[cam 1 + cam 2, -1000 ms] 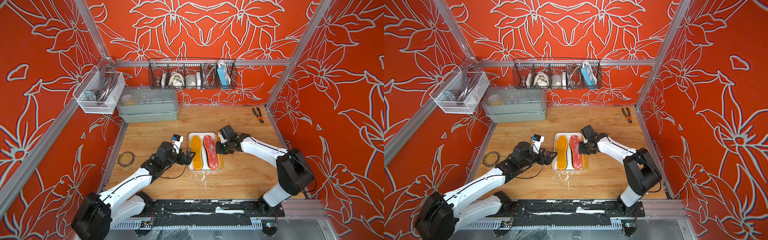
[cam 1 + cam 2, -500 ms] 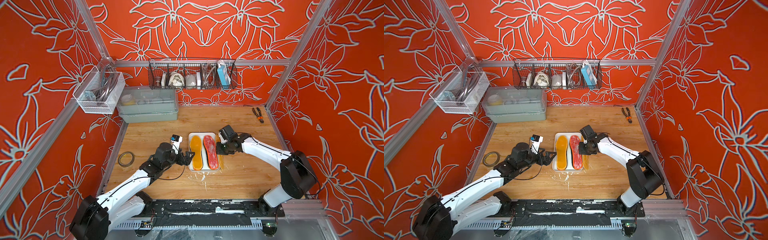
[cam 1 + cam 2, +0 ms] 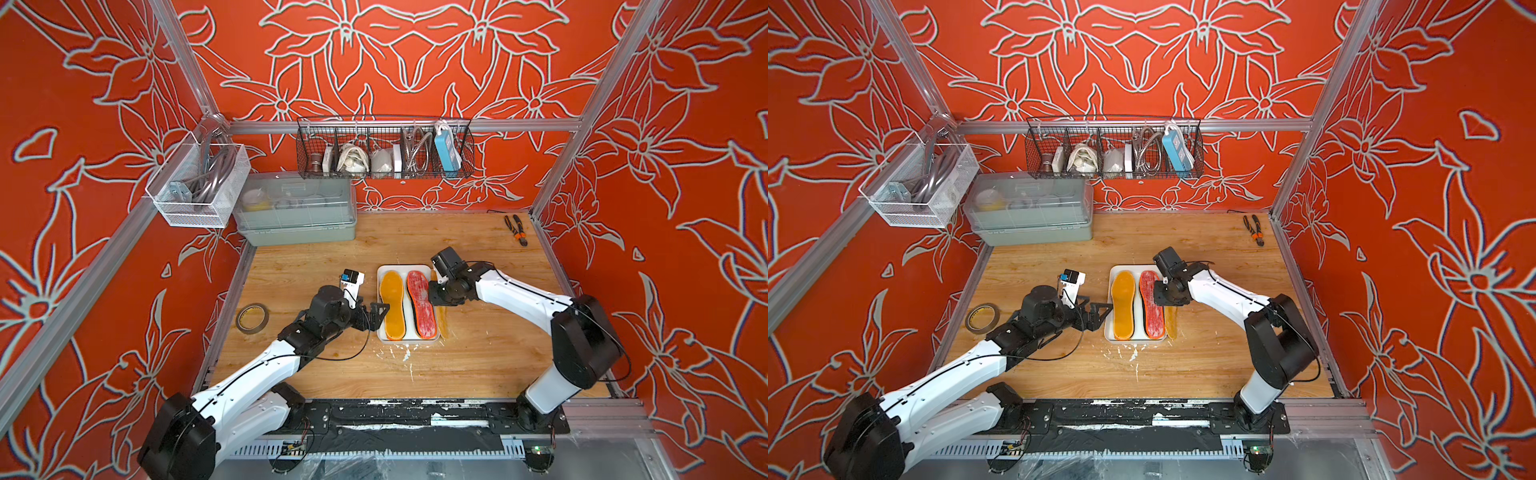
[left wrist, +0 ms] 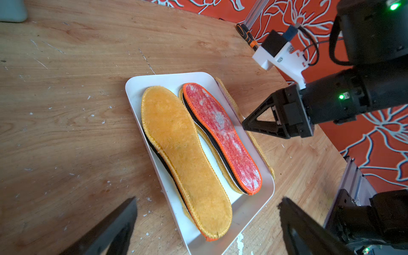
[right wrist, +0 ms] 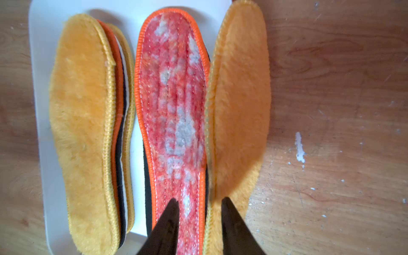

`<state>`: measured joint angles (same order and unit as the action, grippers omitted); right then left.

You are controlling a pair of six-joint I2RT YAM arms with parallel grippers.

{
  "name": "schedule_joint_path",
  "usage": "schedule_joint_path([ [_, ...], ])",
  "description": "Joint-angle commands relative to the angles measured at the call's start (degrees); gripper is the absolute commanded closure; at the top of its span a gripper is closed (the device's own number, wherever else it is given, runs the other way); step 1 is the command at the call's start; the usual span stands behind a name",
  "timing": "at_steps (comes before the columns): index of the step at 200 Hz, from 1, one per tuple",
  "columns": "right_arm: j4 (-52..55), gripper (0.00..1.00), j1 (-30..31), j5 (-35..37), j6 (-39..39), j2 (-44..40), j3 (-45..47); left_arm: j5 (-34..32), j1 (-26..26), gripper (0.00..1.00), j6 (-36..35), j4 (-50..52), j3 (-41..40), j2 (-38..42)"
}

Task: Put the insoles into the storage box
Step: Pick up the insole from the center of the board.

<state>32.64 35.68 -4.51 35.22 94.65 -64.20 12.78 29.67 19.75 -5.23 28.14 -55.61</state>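
Insoles [image 4: 198,159] lie in two stacks inside the storage box [image 3: 409,339], a shallow white tray set near the middle of the wooden table [image 3: 478,345]. The left stack is topped by an amber-yellow insole [image 4: 183,154], with orange, black and white edges showing beneath it. The right stack is topped by a mottled red-white insole [image 5: 174,106] with an orange rim, lying over black and amber layers. One loose amber insole [image 5: 238,106] is outside the box, on the table along its right long side, its inner edge tilted up against the rim just beside the red-white one. The right end effector [image 5: 199,199] hangs over that spot; its fingers [image 5: 234,225] stand somewhat apart on either side of the loose insole's raised edge, not pinched on it. The left end effector [image 4: 207,201] is spread wide and empty, just beside the box's left long side. A tape roll [image 3: 252,318] lies near the table's left edge, and pliers [image 3: 516,230] lie at the far right corner.
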Motion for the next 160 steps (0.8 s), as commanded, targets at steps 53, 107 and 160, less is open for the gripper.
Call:
schedule_joint_path([
  [53, 1.89, 0.83, 0.51, 2.02, -0.69, 2.13, -1.43, -0.26, -0.11, 0.01, -0.67, 0.38, 0.03, 0.42],
  [107, 3.64, 0.92, 0.53, 2.30, -1.06, -0.20, -1.97, 0.02, -0.06, 0.01, -0.52, -0.34, 0.15, -0.26],
  [160, 5.04, 1.00, 0.67, 2.46, -0.60, -1.09, -2.59, 0.05, -0.07, 0.01, -0.73, -0.14, 0.42, -0.22],
])
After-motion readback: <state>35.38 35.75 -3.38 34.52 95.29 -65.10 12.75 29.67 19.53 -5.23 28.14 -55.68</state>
